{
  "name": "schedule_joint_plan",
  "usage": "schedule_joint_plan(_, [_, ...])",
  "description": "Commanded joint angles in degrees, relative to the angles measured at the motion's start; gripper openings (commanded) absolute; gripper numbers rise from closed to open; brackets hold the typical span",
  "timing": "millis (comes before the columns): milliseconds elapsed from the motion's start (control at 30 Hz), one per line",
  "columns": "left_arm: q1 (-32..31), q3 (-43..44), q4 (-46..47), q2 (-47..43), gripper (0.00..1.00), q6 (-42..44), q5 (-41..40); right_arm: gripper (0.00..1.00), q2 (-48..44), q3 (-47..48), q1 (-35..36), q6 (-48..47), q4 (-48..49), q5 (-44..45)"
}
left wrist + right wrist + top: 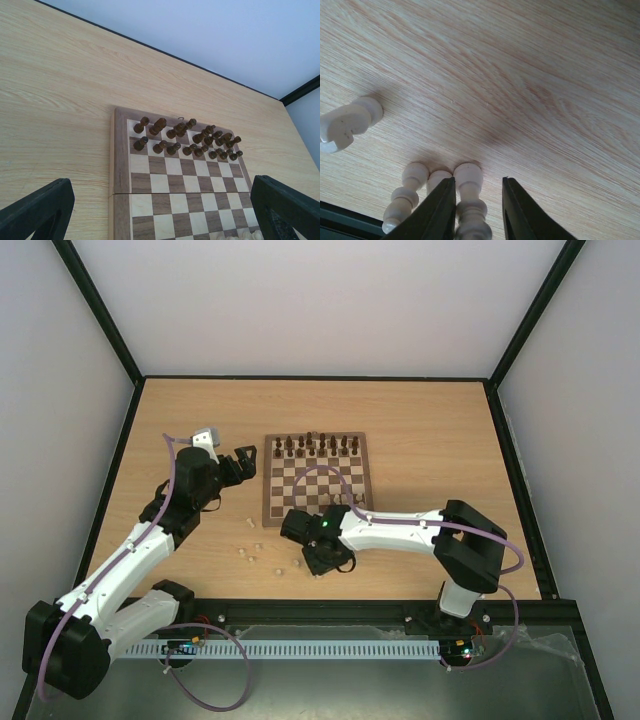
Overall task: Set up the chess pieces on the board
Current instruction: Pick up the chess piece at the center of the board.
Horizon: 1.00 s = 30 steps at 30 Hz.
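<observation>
The board (272, 502) lies mid-table, with dark chess pieces (315, 447) filling its two far rows. In the left wrist view those dark pieces (185, 137) stand beyond the board's bare squares (165, 200). My left gripper (245, 462) hovers wide open and empty at the board's left edge. My right gripper (325, 558) is low over the table in front of the board. Its jaws (478, 181) stand open round an upright pale piece (468, 176), which touches the left finger (440, 205) with a gap to the right finger.
Two more pale pieces (406, 192) (438, 179) stand just left of the right gripper, and one stands farther left. Loose pale pieces (247, 552) dot the table left of it. A few pale pieces (345, 502) sit at the board's near edge.
</observation>
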Motion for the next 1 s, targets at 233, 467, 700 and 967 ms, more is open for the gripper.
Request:
schedule_joint_plan(233, [0.18, 0.15, 0.25, -0.03, 1.00, -0.22, 0.51, 0.19, 0.57, -0.84, 1.21, 1.12, -3.82, 1.21])
schedule_joint_plan(467, [0.18, 0.15, 0.19, -0.03, 1.00, -0.22, 0.43, 0.18, 1.55, 0.26, 1.12, 0.97, -3.88, 3.43])
schedule_joint_plan(700, [0.18, 0.19, 0.19, -0.14, 1.00, -0.23, 0.42, 0.17, 0.84, 2.00, -0.81, 0.96, -5.39, 6.83])
schedule_joint_plan(967, [0.18, 0.27, 0.13, -0.23, 1.00, -0.23, 0.42, 0.16, 1.14, 4.76, -2.53, -0.86, -6.50, 8.85])
